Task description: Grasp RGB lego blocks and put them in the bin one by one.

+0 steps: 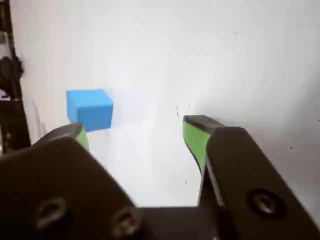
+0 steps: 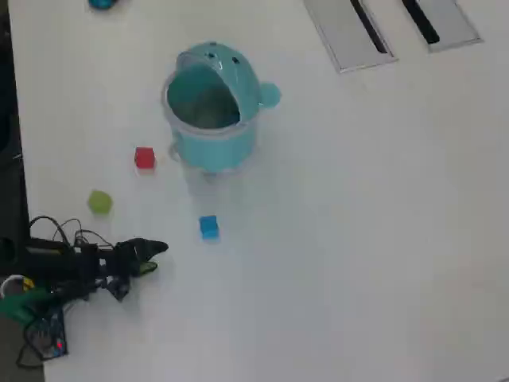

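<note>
You are at the approach step for the first pick: all three blocks lie on the worktop (image 2: 358,239) and the bin (image 2: 211,111) shows no block inside. The fingers (image 1: 195,137) are spread wide and hold nothing, touching no object. In the wrist view the blue block (image 1: 90,109) sits ahead, near the left finger tip and off the centre line. The red block (image 2: 144,157) and the yellow-green block (image 2: 99,201) rest apart, left of the bin in the overhead view. Your next move calls for shifting the gripper (image 2: 155,256) until the blue block lies between the fingers, then lowering and closing.
</note>
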`<action>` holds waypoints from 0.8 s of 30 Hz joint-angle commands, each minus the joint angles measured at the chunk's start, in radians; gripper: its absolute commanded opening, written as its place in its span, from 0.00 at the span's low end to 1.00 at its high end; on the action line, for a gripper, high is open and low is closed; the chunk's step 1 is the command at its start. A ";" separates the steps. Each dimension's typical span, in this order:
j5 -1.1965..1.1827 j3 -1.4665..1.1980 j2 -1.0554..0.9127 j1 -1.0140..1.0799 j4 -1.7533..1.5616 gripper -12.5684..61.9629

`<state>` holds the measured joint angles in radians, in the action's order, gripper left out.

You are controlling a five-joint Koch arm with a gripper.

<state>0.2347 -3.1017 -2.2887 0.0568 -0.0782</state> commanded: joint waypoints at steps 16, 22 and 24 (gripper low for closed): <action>0.006 -0.069 -0.040 -0.008 0.043 0.63; 0.008 -0.069 -0.049 -0.009 0.026 0.63; 0.008 -0.069 -0.052 -0.008 0.020 0.63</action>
<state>0.2347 -3.1017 -2.2887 0.0491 -0.0782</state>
